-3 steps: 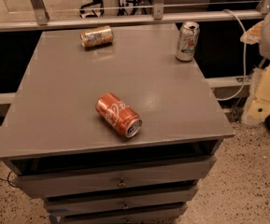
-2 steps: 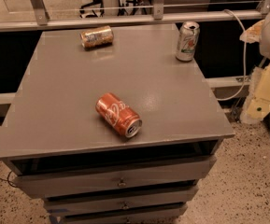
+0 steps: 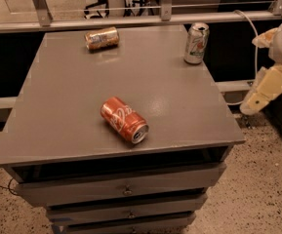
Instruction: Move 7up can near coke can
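While pincer [image 3: 263, 97] hangs rightward, state unclear, silvery 7up can [image 3: 196, 44] upright, coke can [image 3: 124, 120] toppled

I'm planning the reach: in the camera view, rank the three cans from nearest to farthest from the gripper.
The gripper hangs beyond the right edge of the table.
1. 7up can: upright, back right.
2. coke can: lying, front centre.
3. tan-gold can: lying, back left.

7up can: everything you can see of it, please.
The 7up can is silver-white aluminium by its look, with green lettering, a red spot and a silver top. It stands upright at the far right corner of the grey table, touching only the tabletop. The gripper hangs off the table's right side, apart from it.
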You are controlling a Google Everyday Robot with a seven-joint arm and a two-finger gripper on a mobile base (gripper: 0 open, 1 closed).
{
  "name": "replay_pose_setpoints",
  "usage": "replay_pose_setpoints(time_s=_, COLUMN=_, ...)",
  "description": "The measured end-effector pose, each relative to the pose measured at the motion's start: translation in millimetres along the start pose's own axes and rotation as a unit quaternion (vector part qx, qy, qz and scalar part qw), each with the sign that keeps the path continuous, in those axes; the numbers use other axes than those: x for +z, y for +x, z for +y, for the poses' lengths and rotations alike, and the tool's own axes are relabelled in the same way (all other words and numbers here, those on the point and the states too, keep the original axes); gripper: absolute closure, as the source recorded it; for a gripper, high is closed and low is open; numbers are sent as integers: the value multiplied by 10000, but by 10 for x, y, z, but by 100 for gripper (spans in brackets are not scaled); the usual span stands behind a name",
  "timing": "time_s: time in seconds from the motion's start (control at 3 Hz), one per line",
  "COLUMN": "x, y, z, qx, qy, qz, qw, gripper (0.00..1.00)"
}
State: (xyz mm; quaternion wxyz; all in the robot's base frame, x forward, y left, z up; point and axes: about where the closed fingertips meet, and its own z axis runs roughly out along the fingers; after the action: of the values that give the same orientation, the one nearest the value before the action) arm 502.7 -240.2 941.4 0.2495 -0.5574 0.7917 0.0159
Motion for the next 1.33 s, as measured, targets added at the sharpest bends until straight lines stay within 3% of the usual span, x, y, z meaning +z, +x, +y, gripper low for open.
replay_pose_setpoints(time_s=0.33, x=443, y=-59, z=-737, qx=464, qy=333, qz=-764, qw=9954, gripper=0)
replay_pose_setpoints(time_s=1.0, x=1089, y=-291, z=-1950, qx=1276, qy=703, qz=-1936, qw=9702, gripper=0)
replay_pose_setpoints(time_s=1.33, x=1283, y=-444, z=-2277, qx=1552, qy=751, qz=-2381, qw=9558, gripper=0)
